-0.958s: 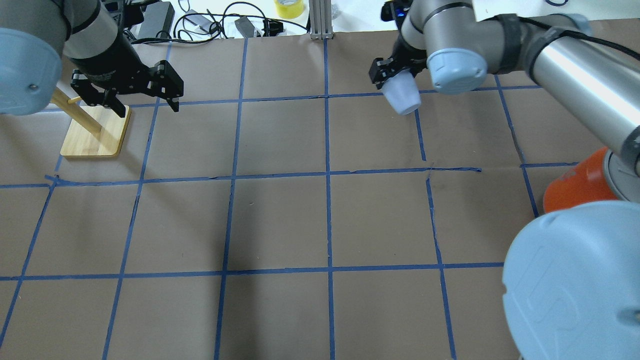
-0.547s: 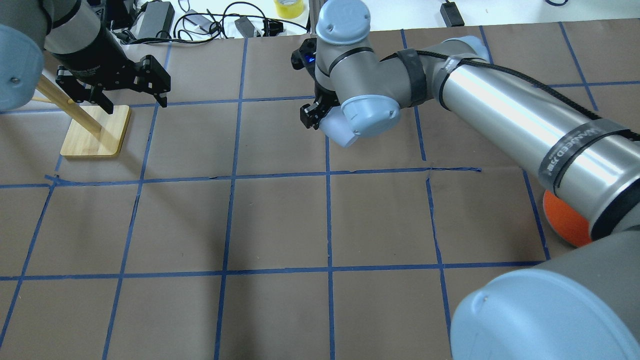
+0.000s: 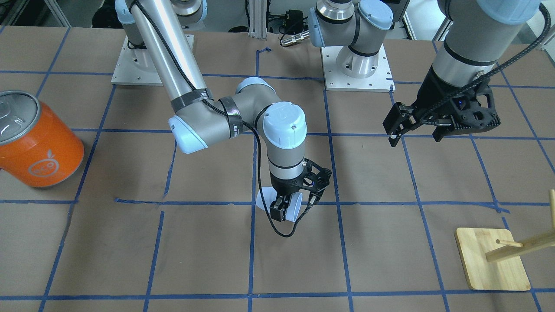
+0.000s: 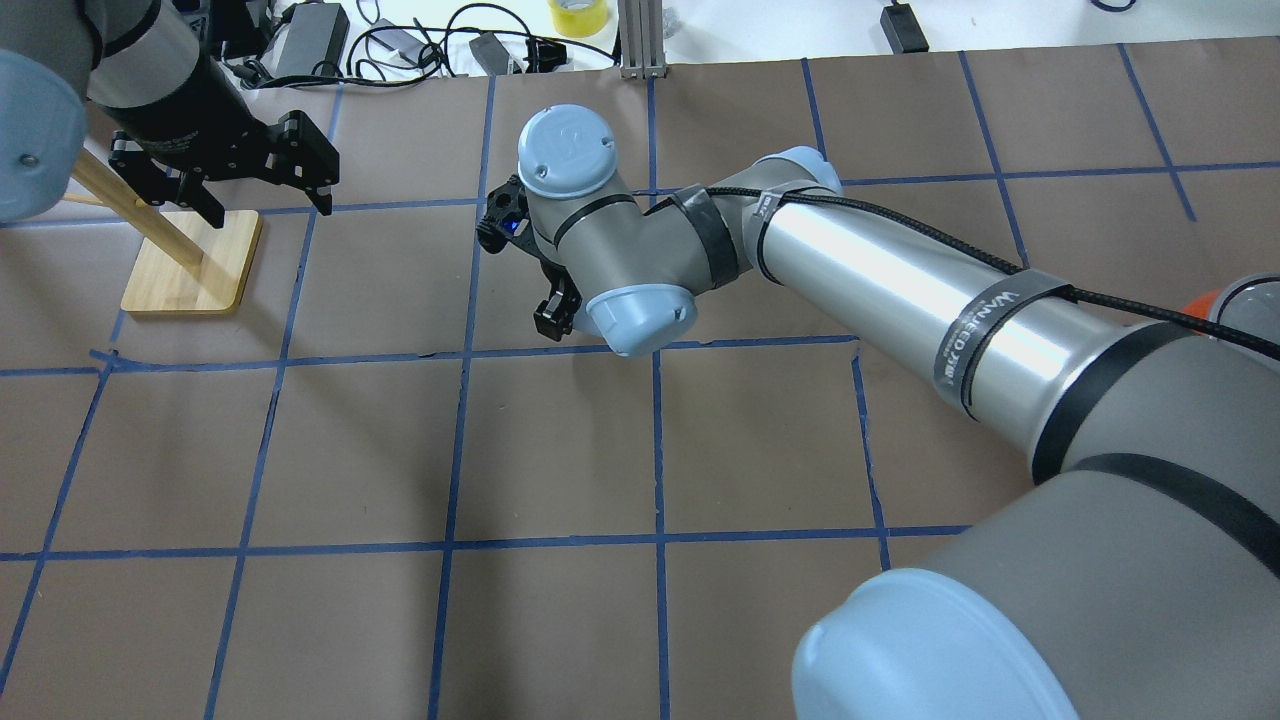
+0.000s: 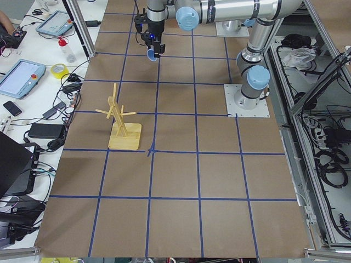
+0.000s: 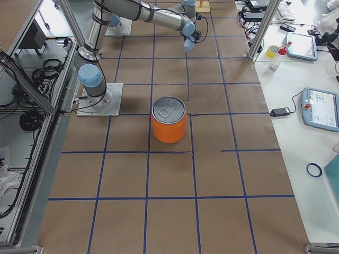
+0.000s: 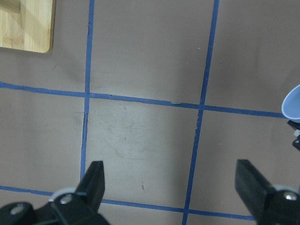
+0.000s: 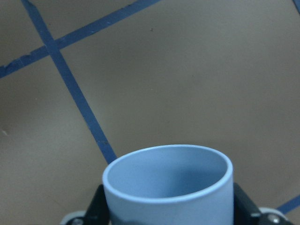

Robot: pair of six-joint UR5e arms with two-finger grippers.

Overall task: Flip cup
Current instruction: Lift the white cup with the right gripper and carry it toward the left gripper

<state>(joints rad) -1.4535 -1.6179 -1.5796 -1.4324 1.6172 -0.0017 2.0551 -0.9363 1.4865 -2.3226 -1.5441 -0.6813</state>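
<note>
The pale blue-white cup (image 3: 295, 207) is clamped in my right gripper (image 3: 286, 209), held tilted just above the paper near the table's middle. In the right wrist view the cup's open rim and inside (image 8: 168, 187) fill the lower frame, with a finger (image 8: 243, 206) on each side. In the overhead view the right gripper (image 4: 552, 318) shows below its wrist, which hides most of the cup. My left gripper (image 4: 270, 208) is open and empty, above the table by the wooden stand. The cup's edge shows at the right of the left wrist view (image 7: 293, 101).
A large orange can (image 3: 37, 143) with a silver top stands on the robot's right side of the table. A wooden peg stand (image 3: 492, 260) on a square base sits on the robot's left side. Blue tape lines grid the brown paper. Cables and tape lie beyond the far edge.
My right arm has swept from the far right toward the table's middle and lower, carrying the cup. My left gripper shifted slightly at first, then stayed still and open.
</note>
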